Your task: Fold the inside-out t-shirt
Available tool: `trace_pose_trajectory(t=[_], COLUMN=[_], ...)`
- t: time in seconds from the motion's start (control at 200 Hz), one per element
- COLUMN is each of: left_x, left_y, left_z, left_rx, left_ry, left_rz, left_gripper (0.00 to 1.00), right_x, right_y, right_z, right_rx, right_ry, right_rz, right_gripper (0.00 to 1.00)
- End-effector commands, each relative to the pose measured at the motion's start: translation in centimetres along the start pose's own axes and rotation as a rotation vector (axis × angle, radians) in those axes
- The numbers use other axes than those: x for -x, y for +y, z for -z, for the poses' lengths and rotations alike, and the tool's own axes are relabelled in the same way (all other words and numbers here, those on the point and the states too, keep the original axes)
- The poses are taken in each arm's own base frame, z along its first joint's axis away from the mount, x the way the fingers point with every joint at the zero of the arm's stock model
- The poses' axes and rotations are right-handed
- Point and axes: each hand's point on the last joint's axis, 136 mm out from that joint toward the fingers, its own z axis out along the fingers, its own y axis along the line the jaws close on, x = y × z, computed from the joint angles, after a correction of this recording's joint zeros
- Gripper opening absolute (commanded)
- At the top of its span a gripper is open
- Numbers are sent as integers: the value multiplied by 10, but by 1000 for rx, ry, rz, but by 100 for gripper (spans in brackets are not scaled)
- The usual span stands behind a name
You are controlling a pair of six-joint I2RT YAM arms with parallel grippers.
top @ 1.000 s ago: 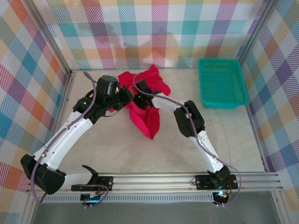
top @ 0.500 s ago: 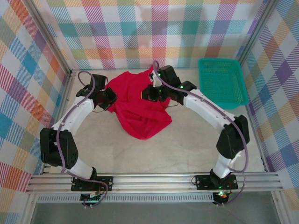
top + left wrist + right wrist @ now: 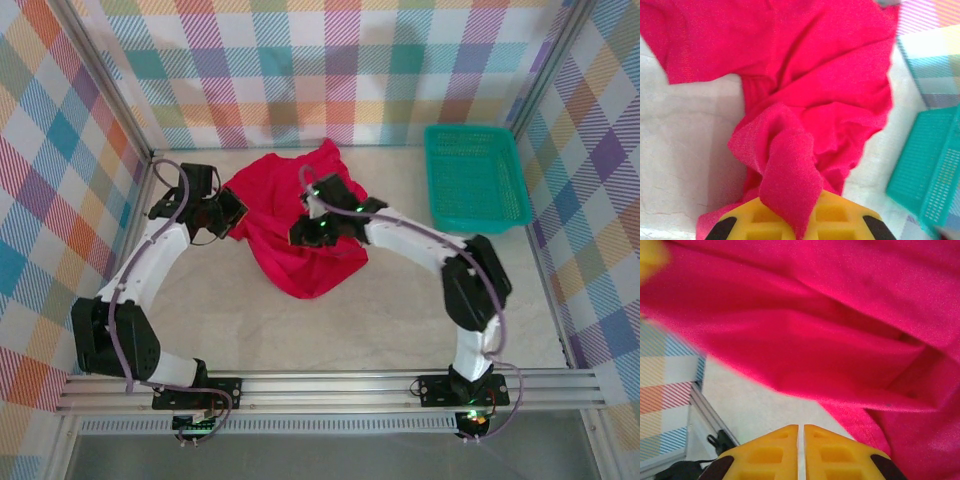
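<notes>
Inside-out t-shirt (image 3: 300, 262) lies rumpled toward the table's (image 3: 400, 310) 12 o'clock, its 9 o'clock edge clamped in the left gripper (image 3: 234, 212), while the right gripper (image 3: 305, 232) hovers over it, jaws together.

Left arm is reaching up to 11 o'clock, left gripper (image 3: 228, 212) pinching the inside-out t-shirt (image 3: 290, 255). Right arm is elbowing out at 3 o'clock, right gripper (image 3: 305, 232) pointing toward 9 o'clock, jaws almost touching.

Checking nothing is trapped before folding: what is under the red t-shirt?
The t-shirt lies bunched on the beige table, which shows all around it. The left end effector pinches a fold at its edge. Anything beneath the cloth is covered and cannot be seen.
</notes>
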Motion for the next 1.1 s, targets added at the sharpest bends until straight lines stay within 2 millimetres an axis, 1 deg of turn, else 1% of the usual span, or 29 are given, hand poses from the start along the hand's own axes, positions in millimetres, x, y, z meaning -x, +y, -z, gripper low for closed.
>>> trace_pose_trajectory(t=[0.0,0.06,0.09,0.1,0.165,0.19,0.3,0.415,0.505,0.555,0.59,0.625,0.715,0.755,0.815,0.86,0.915,1.02,1.055,1.095], left_x=[-2,-7,-10,-11,-17,-20,-29,-29,-28,-27,-28,-27,-27,-27,-26,-25,-25,-27,-29,-32], left_y=[-42,-52,-56,-57,-68,-72,-85,-88,-89,-89,-89,-90,-91,-91,-93,-92,-91,-92,-92,-91], left_z=[34,43,46,47,58,61,78,92,98,99,100,101,101,101,101,102,102,100,97,94], left_rx=[-127,-154,-167,-169,-197,-204,-224,-226,-225,-227,-230,-232,-234,-234,-234,-230,-227,-239,-242,-241], left_ry=[-38,-43,-41,-41,-42,-43,-49,-67,-82,-85,-85,-87,-88,-88,-88,-93,-94,-83,-76,-71], left_rz=[-24,-31,-35,-36,-53,-61,-104,-129,-136,-138,-139,-140,-140,-141,-146,-150,-149,-141,-138,-138], left_gripper=[0,0,0,0,0,0,0,0,0,0,0,0,0,0,0,0,0,0,0,0], right_x=[15,27,36,40,60,71,104,122,124,123,122,119,115,113,111,108,107,104,104,103], right_y=[7,2,2,-2,-5,-7,-13,-25,-41,-59,-69,-83,-108,-122,-138,-154,-168,-202,-210,-216], right_z=[-34,-50,-55,-58,-66,-68,-68,-63,-56,-51,-49,-46,-40,-35,-27,-17,-4,31,45,54], right_rx=[29,13,1,-14,-57,-74,-119,-186,-249,-302,-325,-351,-394,-429,-475,-521,-566,-665,-685,-694], right_ry=[-52,-74,-95,-103,-148,-171,-238,-272,-283,-288,-291,-291,-291,-290,-292,-297,-312,-354,-374,-385], right_rz=[-13,-26,-23,-26,-22,-23,-36,-40,-40,-53,-63,-79,-111,-126,-144,-166,-194,-265,-286,-302], right_gripper=[13,13,13,14,14,15,15,18,22,26,26,28,30,31,33,34,37,38,39,39])
